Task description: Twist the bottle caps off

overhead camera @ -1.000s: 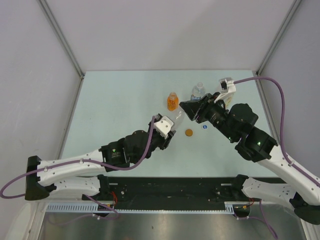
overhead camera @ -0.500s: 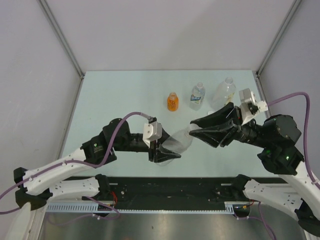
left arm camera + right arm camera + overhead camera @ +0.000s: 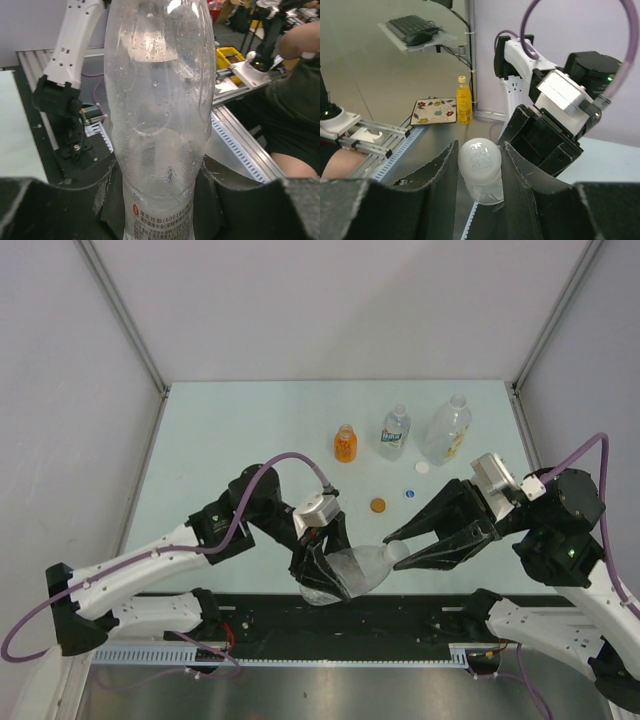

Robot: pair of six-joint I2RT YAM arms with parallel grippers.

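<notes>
Two robot arms met at the near edge of the pale green table (image 3: 220, 440), seen from above. The left gripper (image 3: 328, 578) was clamped round the body of a small clear plastic bottle (image 3: 365, 565), which it held tilted off the surface. The bottle's neck pointed into the right gripper (image 3: 397, 552), closed over that end. Behind stood a small orange plastic bottle (image 3: 345, 444), a blue-labelled clear bottle (image 3: 396, 432) and a large clear jug-like bottle (image 3: 447, 428). An orange-brown cap (image 3: 378, 505), a blue cap (image 3: 409, 493) and a loose white cap (image 3: 422, 468) lay nearer, so this looked like the last one to undo. From the left wrist, the held bottle filled the frame, droplets inside it. Its red-printed label sat low between black fingers (image 3: 235, 205) pressed against both sides. The thin wall could have buckled or turned in that hold, in which case the bottle would have spun with its cap instead of the thread breaking loose. From the right wrist, a round white screw cap (image 3: 480, 156) sat pinched between two black pads (image 3: 440, 185). Its smooth side gave them little purchase, so they might have slid round it. With the pair held at the table's front edge, a freed cap slipping out would likely have fallen beyond the table.
</notes>
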